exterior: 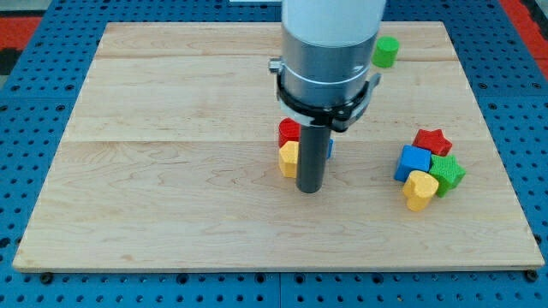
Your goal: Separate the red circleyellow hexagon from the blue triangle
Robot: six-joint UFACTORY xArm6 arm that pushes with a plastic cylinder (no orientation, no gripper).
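A red circle block [289, 131] sits near the board's middle with a yellow hexagon block [288, 159] touching it just below. A sliver of a blue block [329, 148], the blue triangle, shows to the right of the rod, mostly hidden behind it. My tip [309, 189] rests on the board right beside the yellow hexagon, at its lower right, with the rod standing in front of the gap between the red/yellow pair and the blue block.
A cluster at the view's right holds a red star [431, 140], a blue cube [413, 162], a green block [448, 173] and a yellow heart [419, 190]. A green cylinder [386, 51] stands near the top edge. The wooden board [171, 171] lies on a blue pegboard.
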